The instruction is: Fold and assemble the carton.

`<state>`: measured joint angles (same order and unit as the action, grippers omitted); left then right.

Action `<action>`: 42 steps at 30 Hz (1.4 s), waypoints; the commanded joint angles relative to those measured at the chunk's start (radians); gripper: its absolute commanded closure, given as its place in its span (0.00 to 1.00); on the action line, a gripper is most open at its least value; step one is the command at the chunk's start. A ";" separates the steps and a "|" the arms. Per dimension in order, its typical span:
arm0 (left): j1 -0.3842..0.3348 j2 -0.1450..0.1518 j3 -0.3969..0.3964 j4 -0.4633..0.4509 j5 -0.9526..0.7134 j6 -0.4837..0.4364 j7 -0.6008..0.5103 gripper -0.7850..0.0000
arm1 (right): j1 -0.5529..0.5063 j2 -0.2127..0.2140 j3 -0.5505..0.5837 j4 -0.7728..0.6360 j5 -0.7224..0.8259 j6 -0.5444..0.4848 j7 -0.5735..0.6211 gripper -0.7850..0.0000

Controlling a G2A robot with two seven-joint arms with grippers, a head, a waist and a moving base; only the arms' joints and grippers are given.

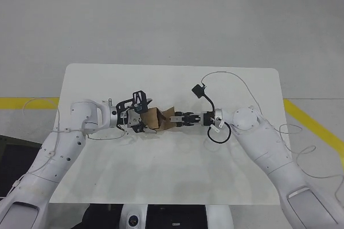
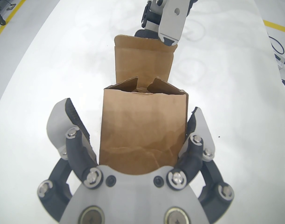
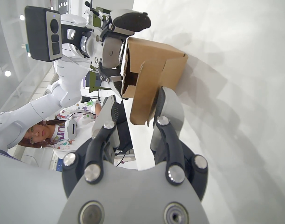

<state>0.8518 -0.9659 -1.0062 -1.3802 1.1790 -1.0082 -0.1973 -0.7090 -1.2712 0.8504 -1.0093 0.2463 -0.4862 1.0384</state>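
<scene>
A brown carton [image 1: 156, 117] sits at the middle of the white table [image 1: 103, 177], partly folded, with its open end [image 2: 144, 89] showing two small inner flaps. One long flap [image 2: 144, 59] stands out past that end. My left gripper [image 2: 133, 106] is open and straddles the carton body [image 3: 156, 57]; one finger [image 2: 196, 124] touches its side, the other [image 2: 70, 115] stands a little apart. My right gripper [image 3: 136, 96] is open around the long flap [image 3: 144, 89], one finger [image 3: 165, 103] against it. From above, the left gripper [image 1: 139, 117] and right gripper [image 1: 173, 120] face each other across the carton.
A thin white cable [image 1: 241, 80] from my black right wrist camera loops over the table's far right part. Bare table lies in front of and behind the carton. Yellow floor lines [image 1: 11, 103] run past both table sides.
</scene>
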 commanded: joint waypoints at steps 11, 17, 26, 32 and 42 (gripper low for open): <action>0.000 -0.002 0.003 -0.008 -0.003 -0.003 -0.009 0.00 | 0.056 -0.033 -0.051 0.066 0.025 -0.027 0.040 0.58; 0.001 -0.002 -0.003 -0.009 -0.013 0.004 -0.002 0.00 | 0.073 -0.045 -0.070 0.099 0.005 -0.015 0.035 0.58; 0.042 0.037 -0.122 -0.042 -0.100 -0.004 -0.024 0.00 | 0.085 -0.057 -0.078 0.142 -0.009 -0.016 0.023 0.58; 0.138 0.081 -0.190 -0.068 -0.108 -0.004 -0.062 0.00 | 0.093 -0.061 -0.078 0.153 -0.022 -0.014 0.014 0.56; 0.202 0.122 -0.212 -0.110 -0.118 -0.004 -0.055 0.00 | 0.097 -0.059 -0.058 0.155 -0.050 -0.018 -0.006 0.53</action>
<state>1.0526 -0.8457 -1.2209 -1.4863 1.0532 -1.0123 -0.2567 -0.6111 -1.3305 0.7901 -0.8526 0.1980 -0.5053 1.0334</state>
